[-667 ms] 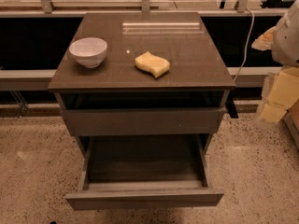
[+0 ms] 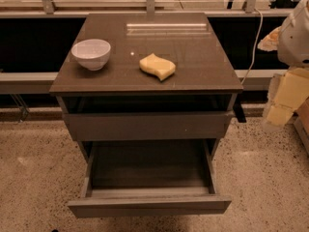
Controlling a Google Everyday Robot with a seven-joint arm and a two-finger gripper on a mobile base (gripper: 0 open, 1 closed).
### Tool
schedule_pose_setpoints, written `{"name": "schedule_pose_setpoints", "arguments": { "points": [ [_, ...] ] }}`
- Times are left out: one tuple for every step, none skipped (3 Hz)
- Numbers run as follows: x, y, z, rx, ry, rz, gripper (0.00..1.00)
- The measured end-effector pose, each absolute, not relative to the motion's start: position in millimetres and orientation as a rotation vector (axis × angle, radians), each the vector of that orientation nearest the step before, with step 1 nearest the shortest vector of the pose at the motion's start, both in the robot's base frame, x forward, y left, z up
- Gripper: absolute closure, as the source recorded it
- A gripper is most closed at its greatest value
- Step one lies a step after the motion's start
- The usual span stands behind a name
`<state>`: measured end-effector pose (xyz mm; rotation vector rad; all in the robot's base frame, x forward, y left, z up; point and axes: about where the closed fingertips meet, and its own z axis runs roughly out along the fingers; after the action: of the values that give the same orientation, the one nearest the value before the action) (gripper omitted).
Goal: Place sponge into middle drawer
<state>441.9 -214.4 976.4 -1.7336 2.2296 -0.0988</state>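
The tool (image 2: pixel 282 103) hangs at the far right edge of the view, below the white arm housing (image 2: pixel 295 33), off the right side of the cabinet and well above its top; whether it is open or closed cannot be told, and it carries nothing visible. A white cable (image 2: pixel 253 42) runs down just left of the arm, behind the cabinet's right corner.

On the brown surface (image 2: pixel 203 71) the pale yellow sponge (image 2: pixel 157 67) lies flat, near the middle and a little toward the near edge, well apart from the tool. A white bowl (image 2: pixel 91 53) stands upright to its left, near the left edge, not touching it.

Under the surface, the upper drawer front (image 2: pixel 147 125) sits closed. Below it the middle drawer (image 2: pixel 149 206) is pulled well out toward the near side, its dark floor bare. The speckled floor (image 2: pixel 270 178) surrounds the cabinet.
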Motion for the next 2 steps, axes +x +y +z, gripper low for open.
{"name": "schedule_pose_setpoints", "arguments": {
  "points": [
    [490.9, -199.4, 968.8, -1.751, 2.198, -0.097, 0.00],
    [570.1, -173.9, 954.5, -1.688, 2.138, -0.061, 0.00]
  ]
}}
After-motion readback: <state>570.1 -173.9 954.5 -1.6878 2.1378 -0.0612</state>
